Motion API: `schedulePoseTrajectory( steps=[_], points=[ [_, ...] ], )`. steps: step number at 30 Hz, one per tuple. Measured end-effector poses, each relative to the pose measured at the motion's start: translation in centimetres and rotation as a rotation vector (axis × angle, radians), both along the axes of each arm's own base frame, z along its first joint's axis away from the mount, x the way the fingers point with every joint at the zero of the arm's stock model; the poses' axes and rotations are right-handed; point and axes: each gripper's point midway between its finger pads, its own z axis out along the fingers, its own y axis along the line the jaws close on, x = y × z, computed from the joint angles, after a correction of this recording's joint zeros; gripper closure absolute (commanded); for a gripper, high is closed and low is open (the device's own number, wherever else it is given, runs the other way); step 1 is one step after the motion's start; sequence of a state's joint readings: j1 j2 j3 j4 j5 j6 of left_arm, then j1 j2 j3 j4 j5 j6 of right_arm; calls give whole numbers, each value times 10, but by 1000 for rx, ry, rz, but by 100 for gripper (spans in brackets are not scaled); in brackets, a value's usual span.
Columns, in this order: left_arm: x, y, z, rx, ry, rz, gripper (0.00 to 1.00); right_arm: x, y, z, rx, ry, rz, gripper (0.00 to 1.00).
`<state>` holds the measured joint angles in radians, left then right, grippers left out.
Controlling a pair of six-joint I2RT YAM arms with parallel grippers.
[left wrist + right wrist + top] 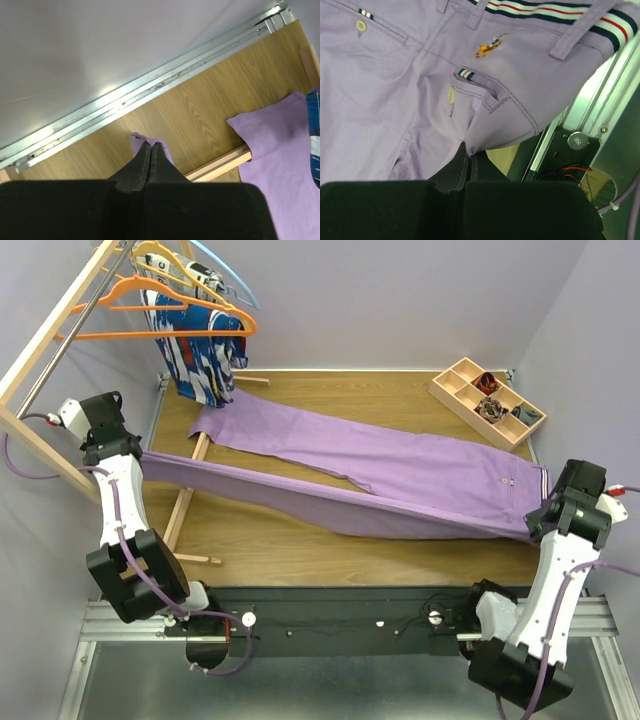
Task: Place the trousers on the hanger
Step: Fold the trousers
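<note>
Operator: Where are the trousers?

Spotter: The trousers (400, 465) run across the counter (300, 550) from left to right, with the waistband at your right. The far leg lies flat on the wood. The near leg is lifted and pulled into a taut band between your two arms.

Operator: What do my hands have?

Spotter: Your left hand (150, 146) is clenched on the cuff of that near leg, and a small tab of lilac cloth shows past the fingertips. Your right hand (468, 150) is clenched on a fold of cloth just below the buttoned back pocket, near the striped waistband.

Operator: And the hanger?

Spotter: The hanger (150, 334) hangs on the wooden rack (40, 350) at the far left, above the counter and well apart from the trousers. Just beside it a blue, white and red patterned garment (205, 355) hangs down, its hem near the flat leg's cuff. Further out, a wooden tray (487, 400) with compartments sits at the far right corner of the counter; some compartments hold small dark items that I can't make out.
</note>
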<state>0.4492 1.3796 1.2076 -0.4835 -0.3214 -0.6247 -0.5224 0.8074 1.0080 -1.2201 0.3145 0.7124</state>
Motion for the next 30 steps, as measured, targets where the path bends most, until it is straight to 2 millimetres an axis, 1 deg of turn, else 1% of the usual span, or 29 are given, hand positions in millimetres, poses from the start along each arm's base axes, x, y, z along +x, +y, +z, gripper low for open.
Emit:
schedulePoseTrajectory(
  steps=[3,5,8,10,15,19,21,22,24,26,28,30],
  points=[
    [9,-3,-2,0,-8,-32,100,15,-6,-12,32,48,26,99],
    [18,-7,-8,0,-2,-56,100,22,-9,-17,41,66,36,99],
    [40,-19,-20,0,15,-115,100,37,-18,-26,45,93,58,99],
    [57,-25,-24,-13,14,-151,100,45,-23,-32,48,109,70,99],
    [101,-37,-21,-30,-8,-239,100,66,-30,-47,68,123,113,99],
    [129,-43,-18,-43,-35,-303,100,81,-34,-52,73,110,142,99],
    [143,-46,-21,-60,-42,-335,100,89,-36,-54,73,105,153,99],
    [146,-48,-22,-65,-43,-345,100,95,-38,-56,77,106,162,99],
    [160,-51,-28,-80,-41,-375,100,107,-43,-62,84,114,178,99],
    [169,-53,-32,-88,-38,-394,100,119,-45,-69,87,123,196,99],
    [180,-53,-37,-93,-36,-411,100,128,-45,-74,89,130,213,99],
    [188,-52,-37,-95,-38,-422,100,136,-44,-77,86,135,235,99]
  ],
)
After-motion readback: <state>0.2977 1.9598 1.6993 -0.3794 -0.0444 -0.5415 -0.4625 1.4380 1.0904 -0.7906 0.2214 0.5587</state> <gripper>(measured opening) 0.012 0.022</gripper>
